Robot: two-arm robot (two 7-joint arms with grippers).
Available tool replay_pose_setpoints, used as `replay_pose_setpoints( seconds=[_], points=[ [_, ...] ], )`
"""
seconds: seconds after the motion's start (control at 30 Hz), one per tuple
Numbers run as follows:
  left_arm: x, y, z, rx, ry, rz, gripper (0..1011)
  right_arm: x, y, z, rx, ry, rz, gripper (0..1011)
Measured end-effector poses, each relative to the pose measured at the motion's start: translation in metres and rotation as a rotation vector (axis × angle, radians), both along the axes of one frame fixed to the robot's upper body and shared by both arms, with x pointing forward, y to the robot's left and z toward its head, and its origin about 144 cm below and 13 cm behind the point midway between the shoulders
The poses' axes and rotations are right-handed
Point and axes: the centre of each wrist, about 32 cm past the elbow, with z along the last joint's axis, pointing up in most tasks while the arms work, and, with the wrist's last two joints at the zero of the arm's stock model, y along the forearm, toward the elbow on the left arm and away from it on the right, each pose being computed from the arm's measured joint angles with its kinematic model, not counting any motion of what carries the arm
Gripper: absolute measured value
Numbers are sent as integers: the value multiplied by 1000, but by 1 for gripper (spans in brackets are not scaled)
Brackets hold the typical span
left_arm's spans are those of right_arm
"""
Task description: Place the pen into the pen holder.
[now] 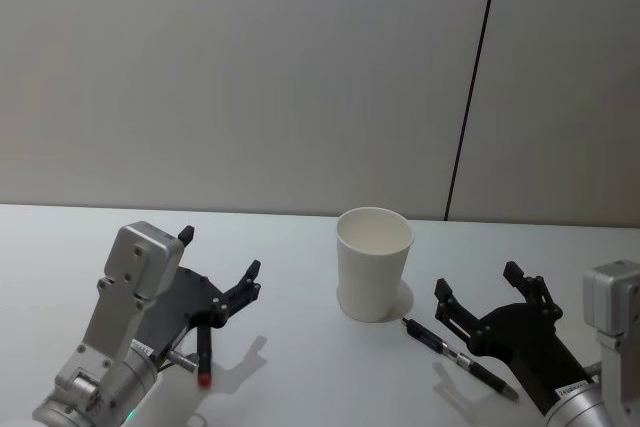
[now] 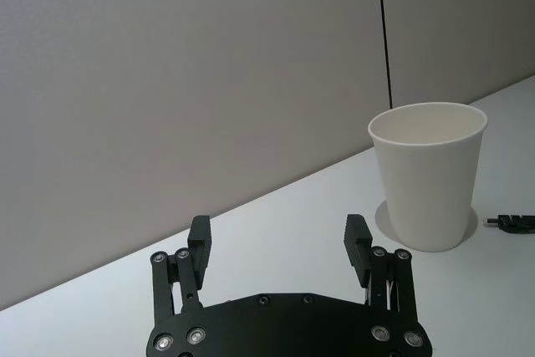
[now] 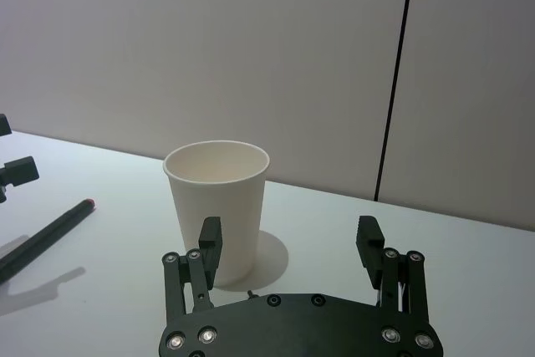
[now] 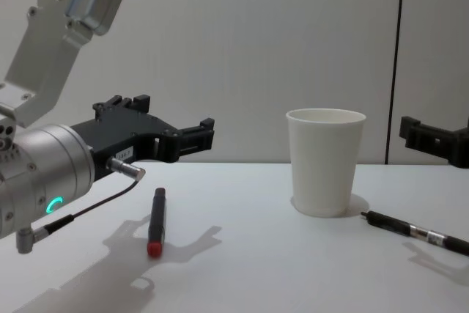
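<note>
lying flat on the white table (image 1: 300,387) are two pens, neither in the pen holder (image 1: 374,265); the red-tipped pen (image 1: 203,355) rests under the left gripper (image 1: 220,257), whose fingers are spread wide and hold nothing; the black pen (image 1: 458,352) lies on the other side, one end near the cup's foot but apart from it, the other end beneath the right gripper (image 1: 480,285), which is likewise spread and empty; the cup stands upright between the two arms with its mouth clear. either pen should be light and stiff, with a smooth round barrel that will likely roll or slip if nudged from one side; the safest hold is probably square across the barrel near its middle, both pads closing evenly so it does not pivot. the paper cup looks light and easily tipped (it is empty, so nothing weighs it down); a pen should go in from above, well inside the rolled rim, not pushed against the wall; it will probably end up leaning on the rim.
</note>
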Motion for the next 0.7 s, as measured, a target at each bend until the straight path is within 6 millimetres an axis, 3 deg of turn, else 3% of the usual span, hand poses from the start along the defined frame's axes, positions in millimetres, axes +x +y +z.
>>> replay_pose_setpoints(
  seconds=[0.7],
  points=[
    [0,0,0,0,0,0,1003,0,0,0,0,0,0,1001]
  ],
)
